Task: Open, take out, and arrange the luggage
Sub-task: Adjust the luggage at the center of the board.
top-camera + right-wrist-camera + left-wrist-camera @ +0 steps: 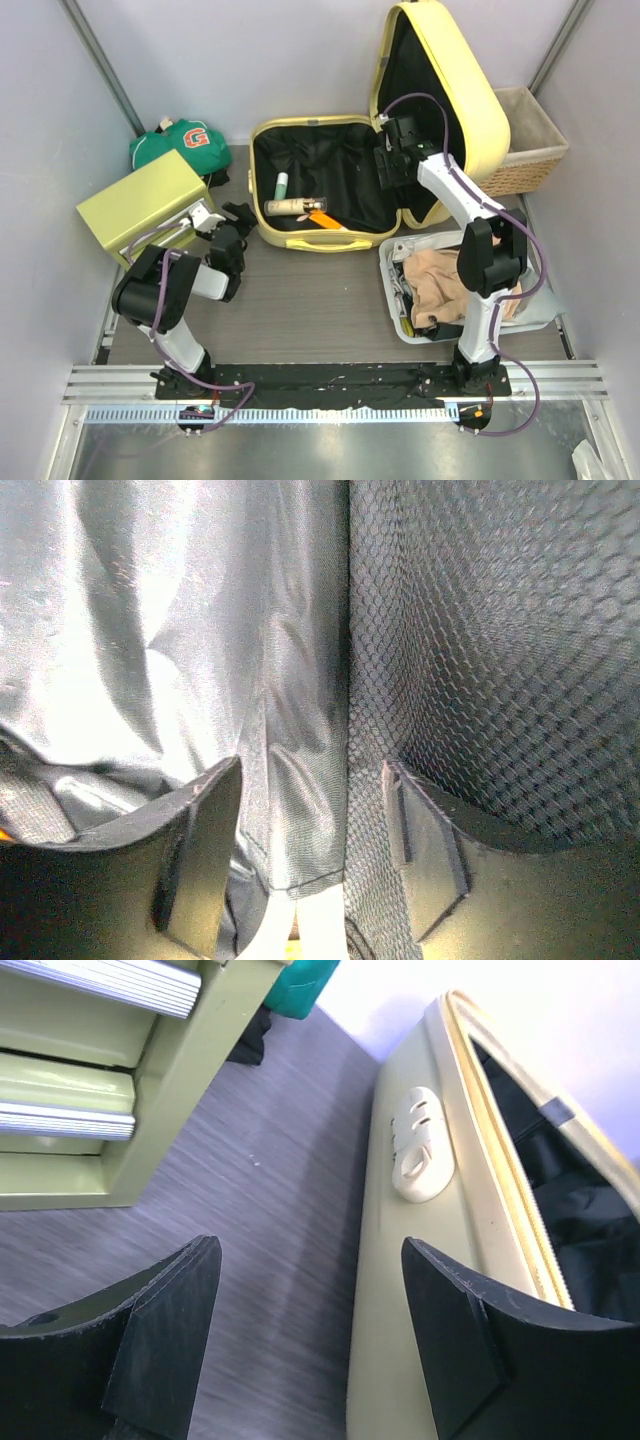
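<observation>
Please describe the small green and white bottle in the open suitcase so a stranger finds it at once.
Start at the big pale yellow luggage lying open mid-table. On the black lining of its flat half, three small things lie toward the left side. The bottle is the one farthest back, white and green, unlike the beige tube and orange item.

The left arm (pixel 165 290) is folded low, elbow bent, and the left gripper (pixel 308 1260) is held with fingers spread wide, empty. The right arm (pixel 470 215) is stretched forward; the right gripper (pixel 310 780) is parted, nothing clamped.
</observation>
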{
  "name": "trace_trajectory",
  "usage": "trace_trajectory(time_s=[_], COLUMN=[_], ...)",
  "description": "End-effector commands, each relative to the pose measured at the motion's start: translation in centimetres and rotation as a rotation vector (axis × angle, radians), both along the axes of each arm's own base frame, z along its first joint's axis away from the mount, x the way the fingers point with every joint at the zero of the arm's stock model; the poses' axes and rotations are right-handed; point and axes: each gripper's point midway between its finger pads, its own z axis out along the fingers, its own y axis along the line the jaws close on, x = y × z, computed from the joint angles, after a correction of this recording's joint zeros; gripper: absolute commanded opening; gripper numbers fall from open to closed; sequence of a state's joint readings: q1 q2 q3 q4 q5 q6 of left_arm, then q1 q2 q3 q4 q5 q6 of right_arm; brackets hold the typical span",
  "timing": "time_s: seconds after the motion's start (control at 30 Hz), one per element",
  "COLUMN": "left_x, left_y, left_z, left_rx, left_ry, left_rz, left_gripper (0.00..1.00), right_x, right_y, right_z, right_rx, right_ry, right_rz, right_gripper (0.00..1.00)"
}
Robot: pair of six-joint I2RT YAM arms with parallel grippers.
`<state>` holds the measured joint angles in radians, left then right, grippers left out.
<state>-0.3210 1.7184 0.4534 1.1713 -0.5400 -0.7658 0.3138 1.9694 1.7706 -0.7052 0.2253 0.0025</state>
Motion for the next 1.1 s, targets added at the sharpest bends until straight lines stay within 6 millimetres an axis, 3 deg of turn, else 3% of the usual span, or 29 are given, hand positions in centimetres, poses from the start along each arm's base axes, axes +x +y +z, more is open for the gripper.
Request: trace_trajectory(time_s=[0.0,0.23,0.27,0.37,0.4,0.47,0.5,0.53,0.67,0.83,0.87,1.07], left_x=[-1.4,-1.9,-2.2,-2.7,-2.9,-3.3,-3.6,-3.9,-5.2,-6.9,-7.3,-8.6], left_y=[-10.4,-7.6,-7.3,-6.2,-5.5,-4.5,-3.6,-3.0,-1.1,2.4,2.8,6.1], left_z=[7.0,6.3,7.1,6.8,7.8,6.8,8.0,7.4,9.5,10.6,11.9,12.9], left_rx=[-0.016,0.006,0.004,0.025,0.035,0.059,0.063,0.086,0.139,0.154,0.148,0.173], left_ry=[-0.172,-0.091,-0.104,-0.064,-0.077,-0.004,-0.015,0.027,0.03,0.065,0.037,0.071], left_rz=[-0.403,-0.333,-0.329,-0.314,-0.302,-0.274,-0.249,-0.238,-0.21,-0.149,-0.147,-0.073], left_gripper=[0.8,0.81,0.82,0.82,0.82,0.84,0.84,0.85,0.89,0.94,0.94,0.97], right_x=[0.4,0.0,-0.2,-0.5,-0.6,-0.8,-1.1,-1.2,-1.8,-2.6,-2.8,-4.0], right_y=[-0.9,1.9,2.6,4.0,4.6,5.6,6.6,7.2,9.8,13.0,13.4,16.5], right_z=[6.6,9.9,10.1,10.5,10.4,10.7,10.8,10.9,11.1,11.4,11.5,12.5], right_rx=[0.04,0.113,0.115,0.132,0.137,0.151,0.159,0.164,0.194,0.222,0.23,0.316], right_ry=[-0.136,-0.2,-0.203,-0.206,-0.203,-0.206,-0.207,-0.208,-0.206,-0.213,-0.214,-0.223], right_rz=[-0.016,0.043,0.063,0.099,0.114,0.14,0.163,0.175,0.238,0.3,0.309,0.362], right_gripper=[0.68,0.76,0.77,0.77,0.77,0.77,0.77,0.77,0.77,0.77,0.77,0.77])
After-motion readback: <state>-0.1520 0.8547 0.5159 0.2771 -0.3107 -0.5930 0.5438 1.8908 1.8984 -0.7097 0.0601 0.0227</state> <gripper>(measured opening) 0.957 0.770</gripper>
